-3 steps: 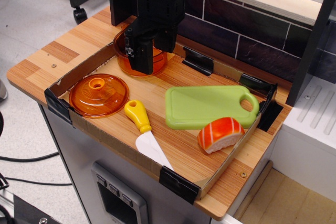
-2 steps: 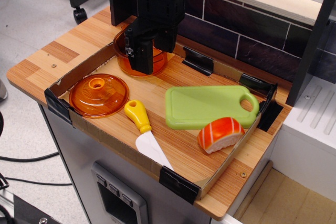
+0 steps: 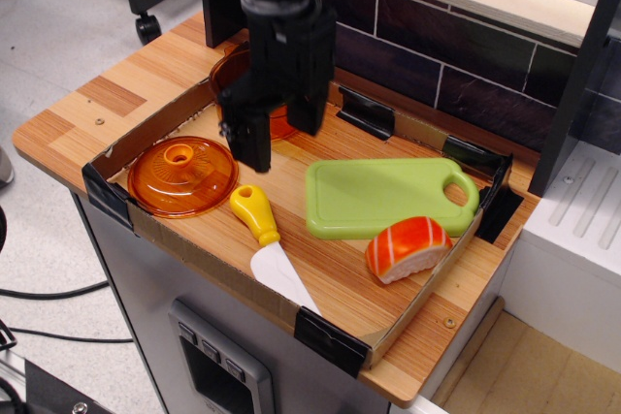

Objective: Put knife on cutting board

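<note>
Yellow and white, the knife lies on the wooden table inside the low cardboard frame, its bulbous handle just below and toward the camera from the gripper, its flat blade pointing farther forward to the frame's near edge. It touches neither the gripper nor the green board. Right of the blade, well to the gripper's right and nearer the camera, sits a piece of toy salmon sushi, orange on top and white beneath, touching or nearly touching the near edge of the cutting board. That light green board lies flat to the gripper's right, its oval handle hole at the far right end, with nothing resting on it. To the gripper's left and slightly nearer is a round orange lid with a knob in its middle. The black gripper hangs above the table with its two fingers spread apart and nothing between them, the left finger reaching lower in the picture. Behind it, partly hidden by the arm, stands an orange translucent pot.
</note>
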Tool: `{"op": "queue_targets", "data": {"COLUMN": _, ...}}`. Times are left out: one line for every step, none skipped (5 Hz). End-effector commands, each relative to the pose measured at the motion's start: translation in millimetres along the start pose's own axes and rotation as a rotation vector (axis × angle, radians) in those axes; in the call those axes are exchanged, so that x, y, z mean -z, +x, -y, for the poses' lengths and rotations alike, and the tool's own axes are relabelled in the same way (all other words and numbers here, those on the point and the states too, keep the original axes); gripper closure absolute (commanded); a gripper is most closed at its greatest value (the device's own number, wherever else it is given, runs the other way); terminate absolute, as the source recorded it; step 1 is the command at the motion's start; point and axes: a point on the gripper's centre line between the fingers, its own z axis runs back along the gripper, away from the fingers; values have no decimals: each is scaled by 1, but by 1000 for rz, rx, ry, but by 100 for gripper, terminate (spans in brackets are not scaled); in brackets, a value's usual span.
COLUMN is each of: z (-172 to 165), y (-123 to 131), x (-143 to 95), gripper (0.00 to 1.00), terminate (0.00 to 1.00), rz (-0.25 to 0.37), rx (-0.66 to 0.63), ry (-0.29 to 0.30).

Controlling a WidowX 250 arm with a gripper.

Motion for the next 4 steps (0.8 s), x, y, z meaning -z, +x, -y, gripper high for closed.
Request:
{"op": "queue_targets", "data": {"z": -2, "y": -7, "x": -8, "gripper": 0, "terminate": 0, "rz": 34, "rx": 317, "ry": -19}}
{"op": "queue_targets", "data": {"z": 9, "y": -8, "x": -1, "gripper": 0, "terminate": 0, "rz": 76, "rx": 426, "ry": -45}}
{"op": "queue_targets", "data": {"z": 21, "y": -11, "x": 4, "gripper": 0, "terminate": 0, "rz": 94, "rx": 458, "ry": -12}}
{"op": "queue_targets", "data": {"z": 27, "y": -13, "x": 8, "gripper": 0, "terminate": 0, "rz": 105, "rx": 477, "ry": 65}}
